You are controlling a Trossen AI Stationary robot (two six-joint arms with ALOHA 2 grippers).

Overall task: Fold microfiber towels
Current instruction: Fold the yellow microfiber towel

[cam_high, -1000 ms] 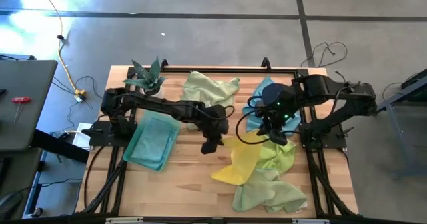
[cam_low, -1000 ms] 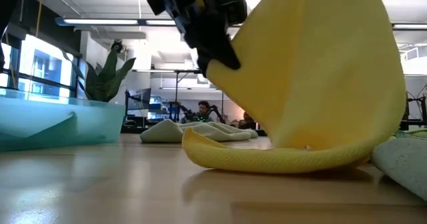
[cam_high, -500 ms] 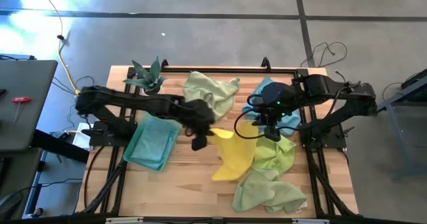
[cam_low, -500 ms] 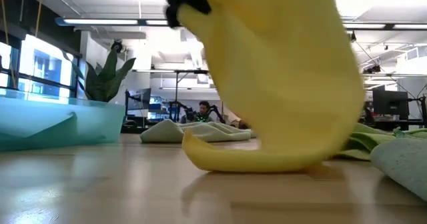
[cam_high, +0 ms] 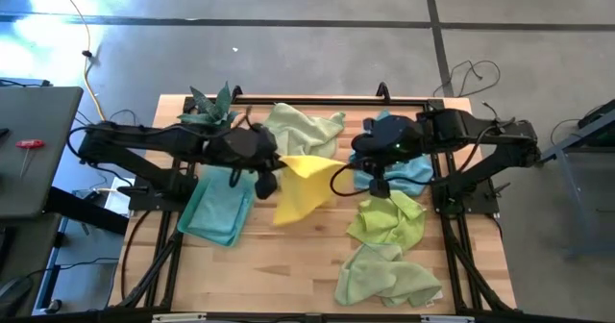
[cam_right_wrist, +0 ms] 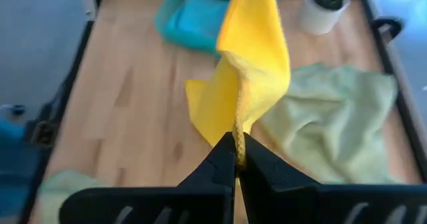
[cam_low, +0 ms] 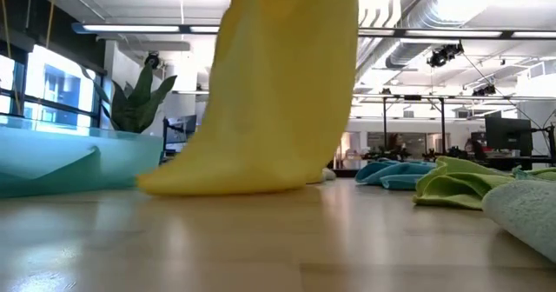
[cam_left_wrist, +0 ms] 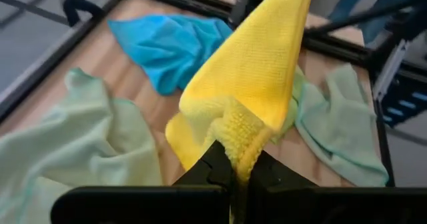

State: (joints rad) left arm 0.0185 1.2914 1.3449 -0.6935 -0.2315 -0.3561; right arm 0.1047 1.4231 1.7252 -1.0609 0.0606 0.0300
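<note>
yellow towel hangs pinched between left hand and right hand, both above the low view.

The yellow towel hangs up in the air over the middle of the table, with its bottom edge on the wood. A teal towel lies folded flat on the left. A blue towel and pale green towels lie crumpled on the right, and one more pale green towel lies crumpled at the back.
</note>
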